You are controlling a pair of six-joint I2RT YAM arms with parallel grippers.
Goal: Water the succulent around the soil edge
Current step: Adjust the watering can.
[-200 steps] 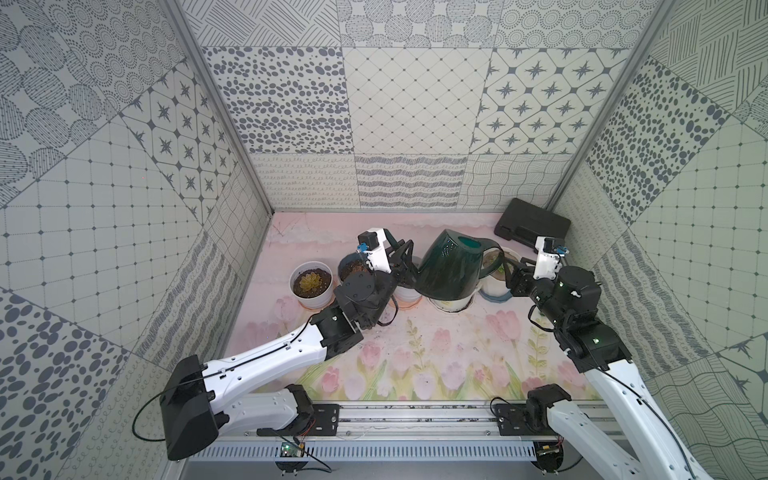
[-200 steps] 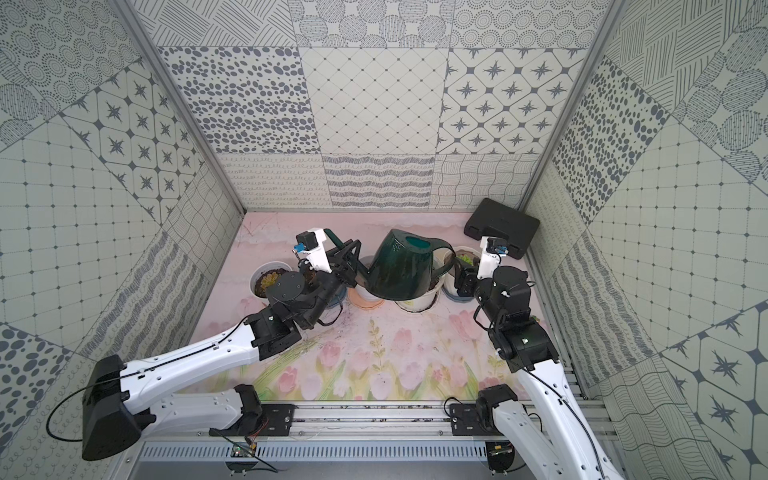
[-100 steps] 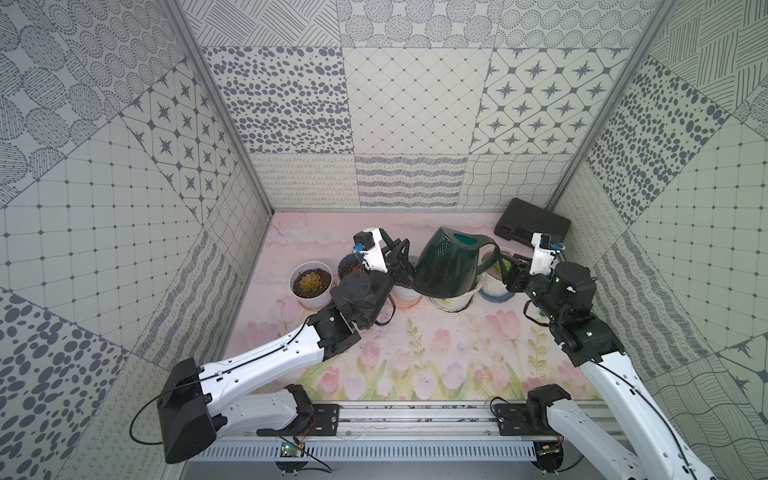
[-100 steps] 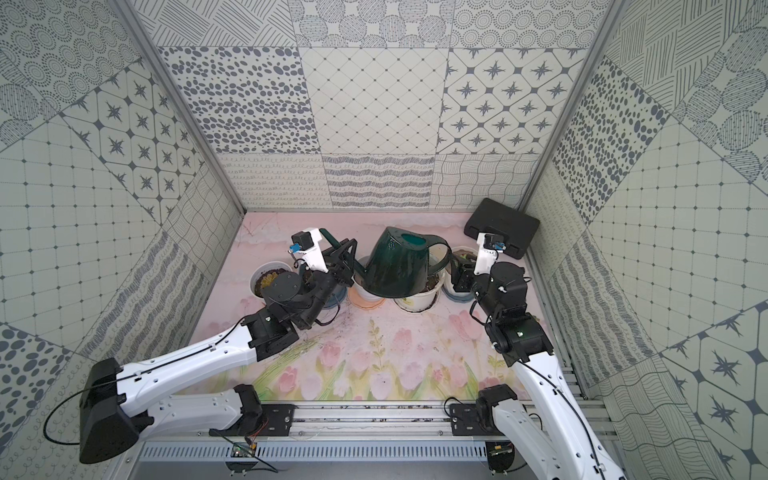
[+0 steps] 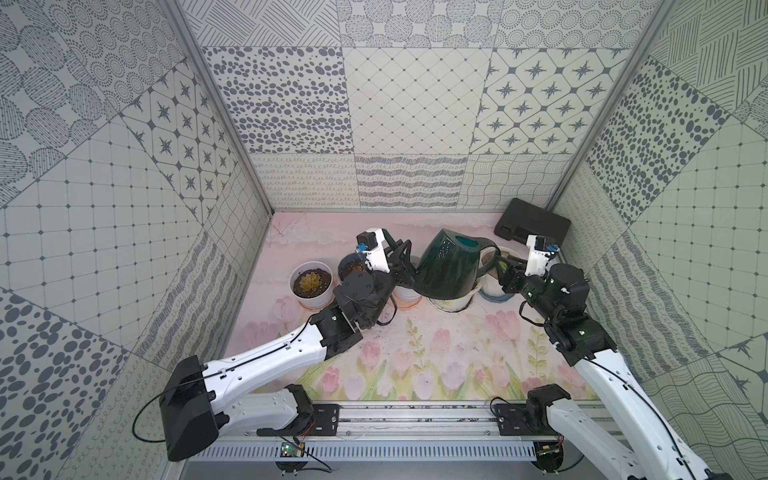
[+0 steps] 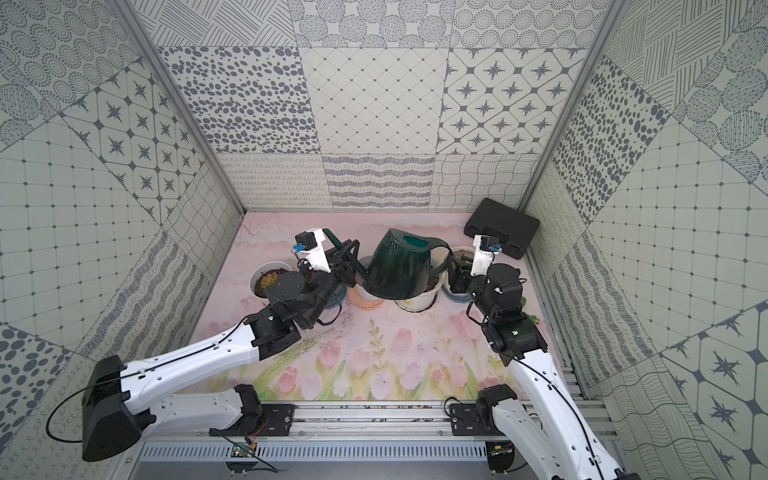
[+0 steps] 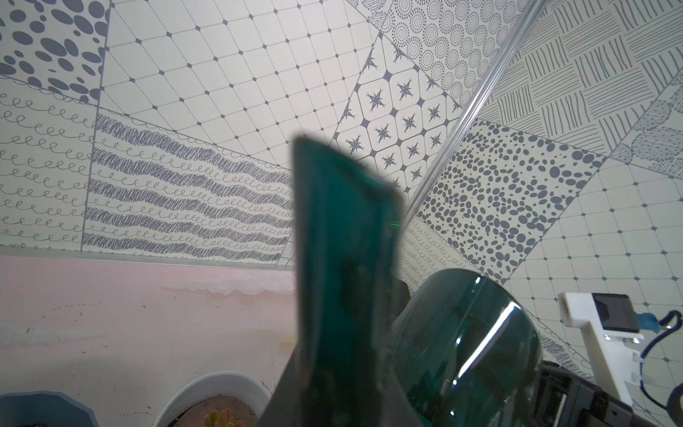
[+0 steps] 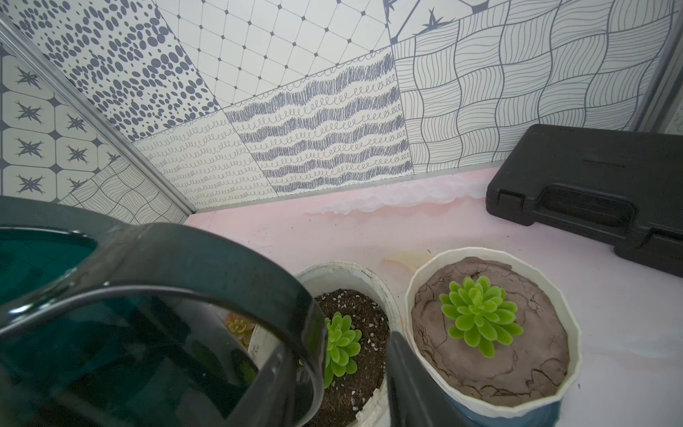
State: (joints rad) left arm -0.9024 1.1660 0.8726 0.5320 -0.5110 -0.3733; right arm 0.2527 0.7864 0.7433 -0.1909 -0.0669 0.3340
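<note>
Top views, watering can: we are seeing the dark green watering can (image 5: 446, 268) hanging tilted above the row of pots on the far half of the surface (image 5: 415, 340), with its spout pointing toward the left arm.
Top views, left claw: the left claw (image 5: 401, 255) is clamping the spout.
Top views, right claw: the right claw (image 5: 503, 272) is sitting at the handle loop. It is partly open and closing, not yet clenched on it.
Top views, target pot: the white fluted pot (image 6: 459, 252) is standing near the far right corner, just before the black case (image 5: 532, 222), and is mostly hidden by the handle and claw.
Left wrist, spout: the spout is filling the middle, close and blurred, with the can's glossy body beside it. The target plant is not showing here.
Right wrist, succulent: the succulent (image 8: 480, 319) is sitting in the centre of a smooth, cracked tan mound.
Right wrist, soil edge: the soil edge (image 8: 547, 355) is ringing it just inside the lip, and we are seeing no water on it.
Right wrist, neighbour: a cream pot (image 8: 332, 267) of dark speckled soil is standing just beside it.
Handling: we are judging the can to be stiff, slick plastic, its weight depending on a fill we cannot see. The handle loop is the place to hold it, with the spout steadied. The rosette's leaves look fragile, so we are advising against touching the plant.
</note>
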